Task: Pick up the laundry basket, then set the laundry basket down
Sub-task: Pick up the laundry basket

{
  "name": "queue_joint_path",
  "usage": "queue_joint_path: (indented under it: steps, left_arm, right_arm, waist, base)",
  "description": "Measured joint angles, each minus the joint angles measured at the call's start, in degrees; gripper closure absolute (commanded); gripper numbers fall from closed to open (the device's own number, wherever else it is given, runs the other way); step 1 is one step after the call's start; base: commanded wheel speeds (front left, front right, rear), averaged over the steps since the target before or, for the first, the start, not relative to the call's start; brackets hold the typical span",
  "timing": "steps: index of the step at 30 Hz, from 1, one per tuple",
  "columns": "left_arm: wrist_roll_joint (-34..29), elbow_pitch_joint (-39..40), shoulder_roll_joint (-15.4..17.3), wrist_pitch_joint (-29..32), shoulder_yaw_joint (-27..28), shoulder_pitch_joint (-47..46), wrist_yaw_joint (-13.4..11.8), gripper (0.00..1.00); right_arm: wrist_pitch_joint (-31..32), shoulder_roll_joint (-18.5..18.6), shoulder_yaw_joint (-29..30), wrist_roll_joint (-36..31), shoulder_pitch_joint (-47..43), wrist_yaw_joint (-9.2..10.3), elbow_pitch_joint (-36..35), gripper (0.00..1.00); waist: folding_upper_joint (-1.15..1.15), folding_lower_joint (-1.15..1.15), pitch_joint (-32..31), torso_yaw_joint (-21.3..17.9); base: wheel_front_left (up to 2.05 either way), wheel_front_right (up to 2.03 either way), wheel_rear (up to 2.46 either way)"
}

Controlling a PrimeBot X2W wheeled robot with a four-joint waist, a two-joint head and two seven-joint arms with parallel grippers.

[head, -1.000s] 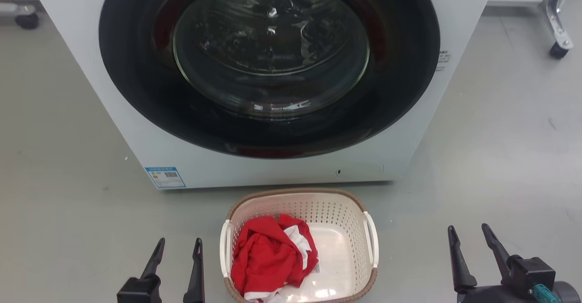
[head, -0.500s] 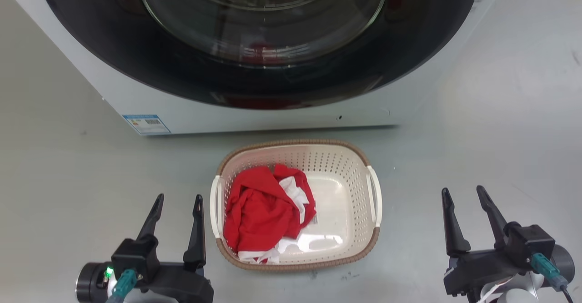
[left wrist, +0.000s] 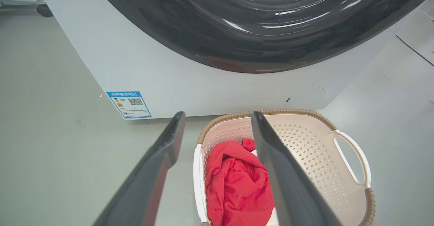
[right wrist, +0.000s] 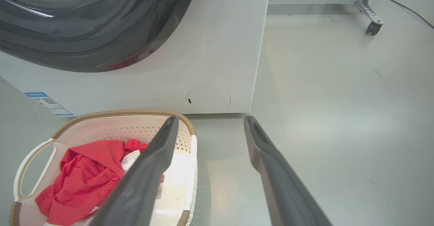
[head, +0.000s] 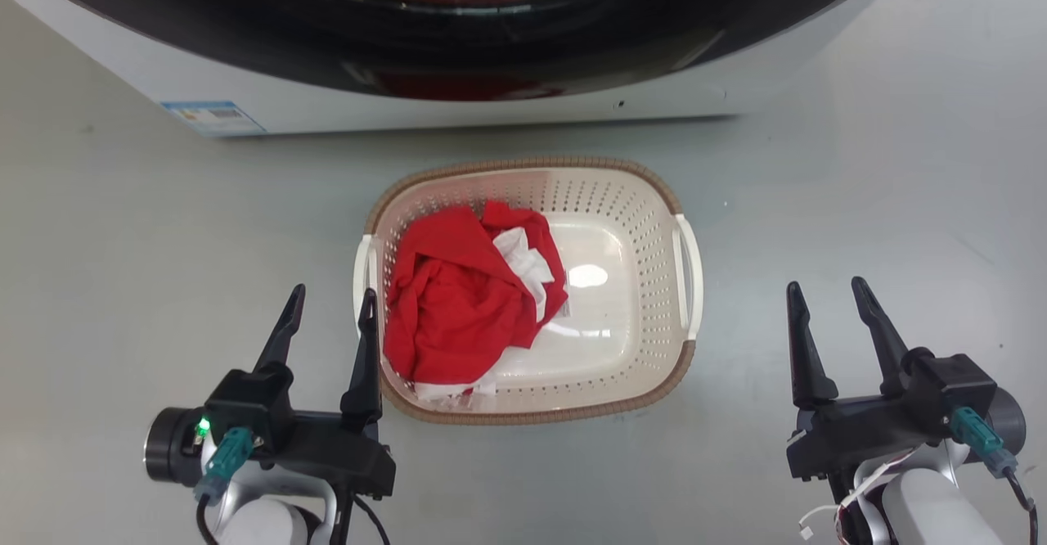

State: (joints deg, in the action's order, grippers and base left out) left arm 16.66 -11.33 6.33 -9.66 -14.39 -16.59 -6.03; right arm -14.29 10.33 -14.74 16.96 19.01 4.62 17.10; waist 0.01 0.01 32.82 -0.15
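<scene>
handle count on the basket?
2: left handle on the basket's left wall, beside the left gripper; right handle on the right wall.

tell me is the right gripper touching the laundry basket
Apart. The head view shows a strip of bare floor between the right gripper and the right handle of the laundry basket.

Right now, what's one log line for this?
laundry basket: on floor, holds red cloth | left hand: open, by left handle | right hand: open, apart
</scene>
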Motion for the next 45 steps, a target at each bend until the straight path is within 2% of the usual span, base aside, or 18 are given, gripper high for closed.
queue_joint_path:
  steps: [9,20,28,45]
  left_arm:
    - [0.3,-2.2,-0.7,0.1,-0.7,-3.9,0.9,0.0]
    - [1.6,-10.5,-1.2,1.0,-0.8,-8.7,2.6,0.0]
    - [2.0,-17.1,-1.3,1.9,-0.3,-13.8,3.6,0.0]
    - [6.6,-33.9,-1.5,7.6,1.7,-28.2,8.6,0.0]
  right_arm:
    - [0.0,-0.5,-0.1,-0.5,3.5,-0.01,1.1,0.0]
    - [-0.4,-2.2,-0.9,-0.5,8.4,-0.45,5.8,0.0]
    - [-0.4,-3.6,-2.0,-0.5,13.5,-1.35,11.1,0.0]
    - [2.7,-5.9,-4.8,0.7,26.9,-3.9,26.3,0.0]
  waist:
    - [0.0,0.0,7.0,0.0]
    - [0.0,0.0,13.3,0.1]
    - [0.0,0.0,15.8,0.0]
    - [0.0,-0.01,17.9,-0.6]
  base:
    - [0.0,0.0,0.0]
    - [0.0,0.0,0.0]
    - [0.0,0.0,0.0]
    - [0.0,0.0,0.0]
